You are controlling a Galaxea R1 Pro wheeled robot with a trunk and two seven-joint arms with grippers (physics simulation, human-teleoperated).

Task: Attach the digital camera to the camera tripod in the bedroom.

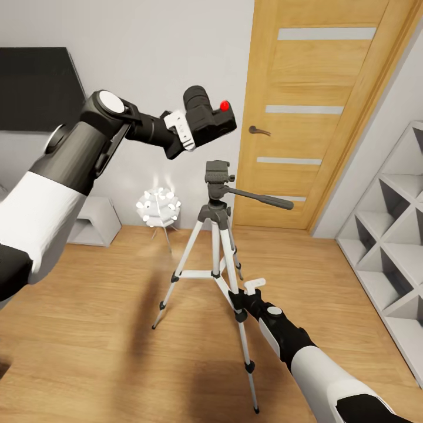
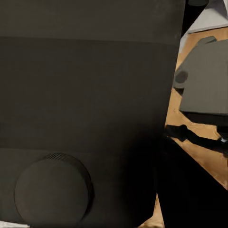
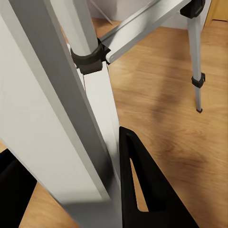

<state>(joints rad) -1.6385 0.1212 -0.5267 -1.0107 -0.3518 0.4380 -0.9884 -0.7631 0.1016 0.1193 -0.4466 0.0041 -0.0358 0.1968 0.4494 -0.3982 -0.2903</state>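
Nearest the head camera, the right arm reaches forward from the lower right, and the right gripper point(image 1: 242, 298) sits on the tripod's front leg point(image 1: 242, 335), just above a black joint. In the right wrist view that silver leg point(image 3: 97, 118) runs close against a black finger point(image 3: 142, 185). The other finger is cut off at the frame edge, so the jaws appear closed around the leg, though the contact on the far side is hidden.

The camera tripod point(image 1: 216, 235) stands upright on the light wood floor point(image 1: 88, 329), its three legs spread. Its dark grey head point(image 1: 218, 173) is bare on top, and the pan handle point(image 1: 261, 198) juts toward the oak door point(image 1: 305, 117).

Above and slightly left of that head, well clear of it, the left gripper point(image 1: 189, 130) holds the digital camera point(image 1: 208, 117) in the air. The black fingers clamp the left end of the body, while the lens barrel points up and back and the red dot point(image 1: 224, 105) faces the door. In the left wrist view the camera's dark body point(image 2: 85, 104) blocks nearly everything. A round dial point(image 2: 52, 190) shows low on it, a black finger shows at the lower right, and the tripod head point(image 2: 204, 80) appears beyond its edge.

Farther back, a small white spiky floor lamp point(image 1: 158, 207) stands by the grey wall. A black wall TV point(image 1: 35, 88) is cut off at the left, and white cube shelves point(image 1: 393, 235) run off the right edge.
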